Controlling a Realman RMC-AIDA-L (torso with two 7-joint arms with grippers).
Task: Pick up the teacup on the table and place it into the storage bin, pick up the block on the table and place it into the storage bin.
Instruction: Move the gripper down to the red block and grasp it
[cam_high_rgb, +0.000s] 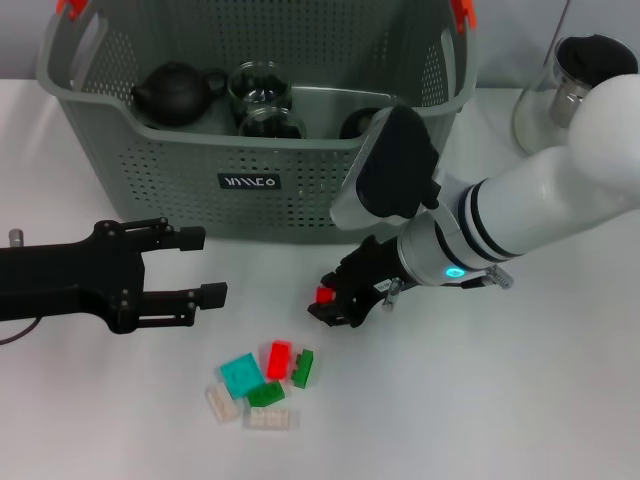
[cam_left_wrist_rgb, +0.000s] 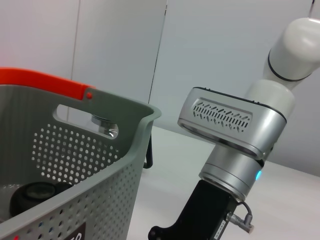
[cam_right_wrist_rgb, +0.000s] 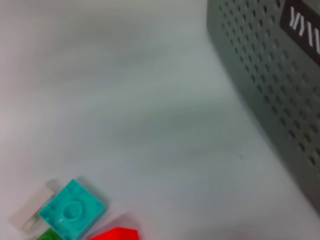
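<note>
The grey-green storage bin (cam_high_rgb: 150, 170) (cam_left_wrist_rgb: 107, 165) stands at the back of the table. Its perforated wall (cam_right_wrist_rgb: 280, 95) also fills one side of the right wrist view. Inside it are a black teapot (cam_high_rgb: 175, 92), two glass cups (cam_high_rgb: 258, 85) and a dark teacup (cam_high_rgb: 358, 122) partly hidden behind my right arm. My right gripper (cam_high_rgb: 333, 305) hangs low in front of the bin, part open around a small red block (cam_high_rgb: 324, 294). A pile of loose blocks (cam_high_rgb: 262, 380) lies just in front of it, with the teal one (cam_right_wrist_rgb: 72, 210) showing in the right wrist view. My left gripper (cam_high_rgb: 205, 266) is open and empty, left of the pile.
A glass pitcher (cam_high_rgb: 560, 95) with a dark lid stands at the back right. Orange handle clips (cam_high_rgb: 465, 12) (cam_left_wrist_rgb: 45, 80) sit on the bin's rim. My right arm's silver wrist (cam_left_wrist_rgb: 230, 125) shows beside the bin in the left wrist view.
</note>
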